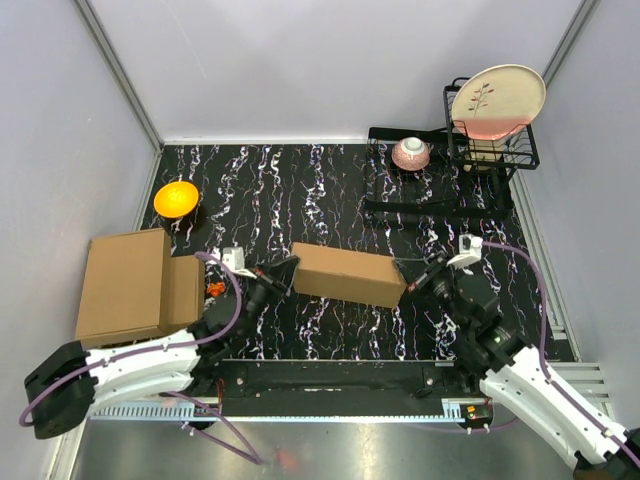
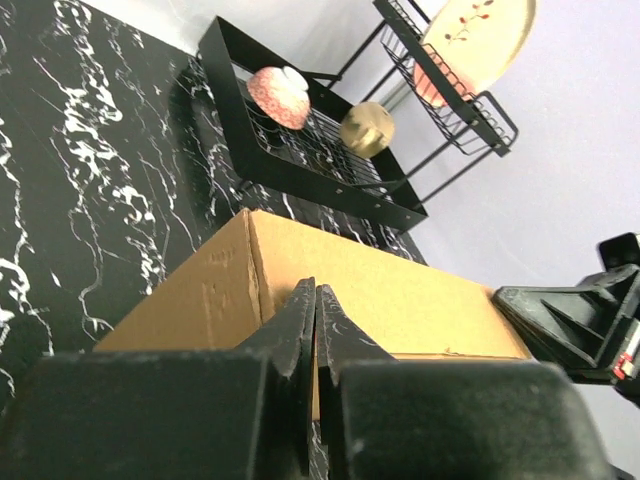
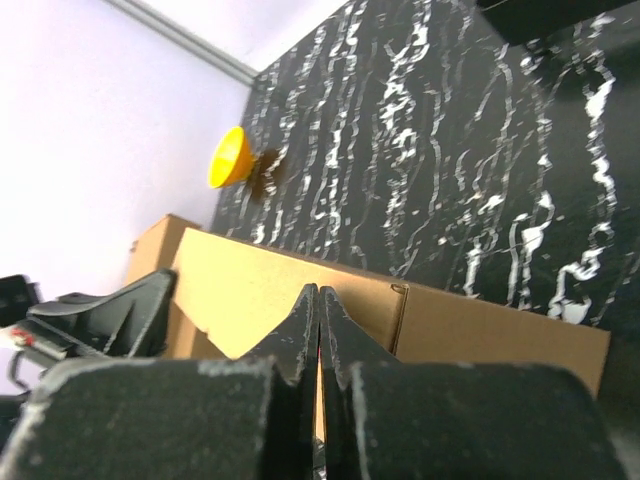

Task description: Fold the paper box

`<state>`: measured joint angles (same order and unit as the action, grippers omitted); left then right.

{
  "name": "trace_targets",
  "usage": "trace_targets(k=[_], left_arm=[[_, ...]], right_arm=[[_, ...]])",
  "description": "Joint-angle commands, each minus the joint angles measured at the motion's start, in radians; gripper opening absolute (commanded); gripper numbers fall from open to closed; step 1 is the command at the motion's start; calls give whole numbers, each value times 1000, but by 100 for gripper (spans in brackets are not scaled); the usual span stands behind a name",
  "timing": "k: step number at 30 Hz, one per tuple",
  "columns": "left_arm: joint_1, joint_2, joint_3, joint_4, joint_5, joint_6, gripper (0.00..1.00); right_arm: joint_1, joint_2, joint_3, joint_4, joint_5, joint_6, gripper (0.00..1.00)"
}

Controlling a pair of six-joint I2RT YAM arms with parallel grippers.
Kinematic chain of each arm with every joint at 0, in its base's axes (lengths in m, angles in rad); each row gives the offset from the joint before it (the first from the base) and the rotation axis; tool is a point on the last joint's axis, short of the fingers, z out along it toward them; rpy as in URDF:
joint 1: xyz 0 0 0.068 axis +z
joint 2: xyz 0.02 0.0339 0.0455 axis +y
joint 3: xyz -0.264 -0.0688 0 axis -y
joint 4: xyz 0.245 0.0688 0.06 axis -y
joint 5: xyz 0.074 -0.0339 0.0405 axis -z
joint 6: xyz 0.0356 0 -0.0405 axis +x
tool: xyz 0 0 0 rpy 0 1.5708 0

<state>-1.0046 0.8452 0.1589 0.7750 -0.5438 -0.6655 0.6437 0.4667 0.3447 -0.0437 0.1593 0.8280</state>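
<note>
We see bright, even light from overhead: the pale walls [image 1: 300, 60] are flatly lit, and the paper box [image 1: 348, 273] drops only a soft shadow on the black marbled table [image 1: 300, 190]. The metal strip [image 1: 330, 445] at the near edge carries a dull sheen. The overhead view is sharp throughout. In the 2 wrist views the left gripper [image 2: 315, 295] and right gripper [image 3: 318, 300] sit dark, underexposed and blurred in the near foreground, while the box is crisp. The far plate [image 2: 480, 30] looks pale and slightly soft, and straight lines tilt steeply.

Brown paper box [image 1: 346, 274], folded shut, is held between the two grippers, mid-table
</note>
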Motion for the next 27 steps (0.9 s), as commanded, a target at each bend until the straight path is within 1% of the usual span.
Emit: trace_targets(k=[1, 2, 8, 9, 10, 11, 12, 14, 17, 18, 19, 20, 21, 22, 23, 24, 25, 27], left_arm=[[-71, -70, -110, -343, -16, -49, 0], [-101, -113, -122, -367, -19, -63, 0], [-172, -213, -110, -560, -27, -105, 0], [-187, -239, -110, -574, -41, -105, 1], [-202, -271, -125, -566, -73, -95, 1], [-236, -337, -134, -551, -88, -56, 1], [-244, -363, -140, -545, -93, -37, 0], [-247, -400, -130, -595, -59, -23, 0], [-253, -387, -88, -718, 16, -57, 0], [-261, -391, -82, -759, 19, -69, 2], [-285, -423, -75, -769, -16, -83, 4], [-301, -454, -78, -770, -42, -88, 6], [-316, -487, -79, -745, -73, -77, 7], [-334, -562, -88, -718, -121, -54, 8], [-338, -598, -91, -688, -136, 16, 8], [-338, -630, -91, -636, -142, 53, 9], [-338, -676, -79, -625, -163, 81, 13], [-338, -701, -53, -619, -186, 154, 21]], right_arm=[[43, -83, -160, -308, -135, 107, 0], [42, -101, -170, -315, -141, 117, 0], [45, -128, -153, -354, -149, 123, 0], [47, -143, -145, -352, -149, 120, 0], [47, -193, -129, -355, -136, 106, 0], [48, -219, -116, -373, -124, 100, 0], [47, -250, -105, -378, -115, 92, 0], [48, -246, -75, -393, -119, 65, 0], [48, -148, -46, -412, -156, 56, 0], [48, -131, -38, -415, -180, 53, 0], [48, -148, -30, -416, -172, 51, 1], [48, -178, -30, -407, -165, 51, 5], [47, -250, -27, -401, -155, 52, 9], [48, -282, -24, -384, -117, 49, 11], [47, -307, -16, -369, -103, 42, 14], [48, -325, 19, -375, -86, 34, 16], [47, -323, 37, -386, -58, 16, 23], [47, -277, 89, -416, -38, -6, 29]])
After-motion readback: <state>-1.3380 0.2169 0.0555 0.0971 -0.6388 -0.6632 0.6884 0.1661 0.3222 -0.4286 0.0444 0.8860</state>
